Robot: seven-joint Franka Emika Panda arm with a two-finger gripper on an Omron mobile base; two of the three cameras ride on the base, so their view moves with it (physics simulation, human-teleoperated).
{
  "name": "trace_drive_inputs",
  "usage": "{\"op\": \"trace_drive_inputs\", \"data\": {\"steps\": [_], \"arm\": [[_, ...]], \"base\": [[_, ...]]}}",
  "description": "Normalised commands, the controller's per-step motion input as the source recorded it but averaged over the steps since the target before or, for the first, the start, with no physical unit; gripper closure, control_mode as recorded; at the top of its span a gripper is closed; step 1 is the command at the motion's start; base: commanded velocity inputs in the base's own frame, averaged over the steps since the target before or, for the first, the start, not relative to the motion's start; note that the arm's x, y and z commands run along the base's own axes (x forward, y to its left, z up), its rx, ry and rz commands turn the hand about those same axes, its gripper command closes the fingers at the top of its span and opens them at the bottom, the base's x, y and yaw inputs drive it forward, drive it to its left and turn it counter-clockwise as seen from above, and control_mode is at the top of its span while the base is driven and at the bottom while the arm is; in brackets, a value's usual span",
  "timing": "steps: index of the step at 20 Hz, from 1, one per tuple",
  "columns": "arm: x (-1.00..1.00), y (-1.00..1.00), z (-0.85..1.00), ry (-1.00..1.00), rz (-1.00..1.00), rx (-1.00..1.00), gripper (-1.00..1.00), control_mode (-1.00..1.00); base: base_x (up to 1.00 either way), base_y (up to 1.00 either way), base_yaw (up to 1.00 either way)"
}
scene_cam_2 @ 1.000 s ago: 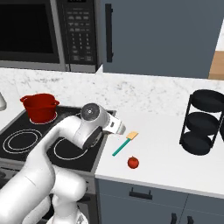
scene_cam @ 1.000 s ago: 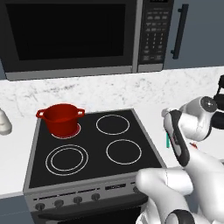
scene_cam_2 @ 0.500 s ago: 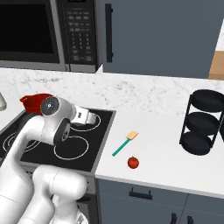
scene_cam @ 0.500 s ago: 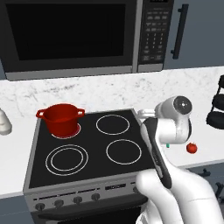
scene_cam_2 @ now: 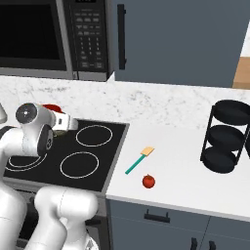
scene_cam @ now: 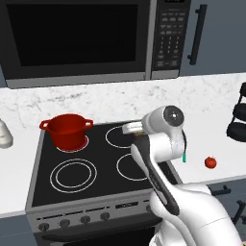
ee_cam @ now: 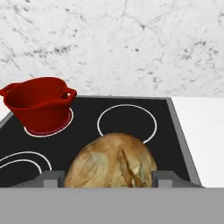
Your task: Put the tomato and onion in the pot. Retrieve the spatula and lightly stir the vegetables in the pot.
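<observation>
Brown papery onion (ee_cam: 111,162) clamped in the gripper (ee_cam: 109,178) above the black stovetop (scene_cam: 101,158).
The white arm reaches level toward the squat red pot (scene_cam: 67,130) on the rear-left burner, well apart.

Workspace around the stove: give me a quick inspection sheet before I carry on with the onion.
Surface: black stovetop with four ring burners, set in a white marble counter.
Job's things: red pot upright on the rear left burner; onion held between the fingers, in front of the pot and apart from it; tomato and spatula lying on the counter right of the stove, close but not touching.
Clutter: black three-tier rack at the counter's far right; pale object at its left edge.
Grippers: gripper closed on the onion, over the stovetop.
Cables: nothing seen.
Surroundings: microwave above the stove, dark cabinets beside it.
</observation>
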Motion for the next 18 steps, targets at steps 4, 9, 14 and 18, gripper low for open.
{"op": "trace_drive_inputs", "data": {"steps": [4,9,14,18], "arm": [[-0.01,1.00,0.17,-0.01,0.15,0.00,1.00,-1.00],[0.00,1.00,0.06,-0.12,0.13,-0.01,1.00,-1.00],[0.03,1.00,0.05,-0.18,0.09,0.00,1.00,-1.00],[0.32,0.82,0.08,-0.18,0.02,0.00,1.00,-1.00]], "base": [[0.00,0.00,0.00],[0.00,0.00,0.00],[0.00,0.00,0.00],[0.00,0.00,0.00]]}}
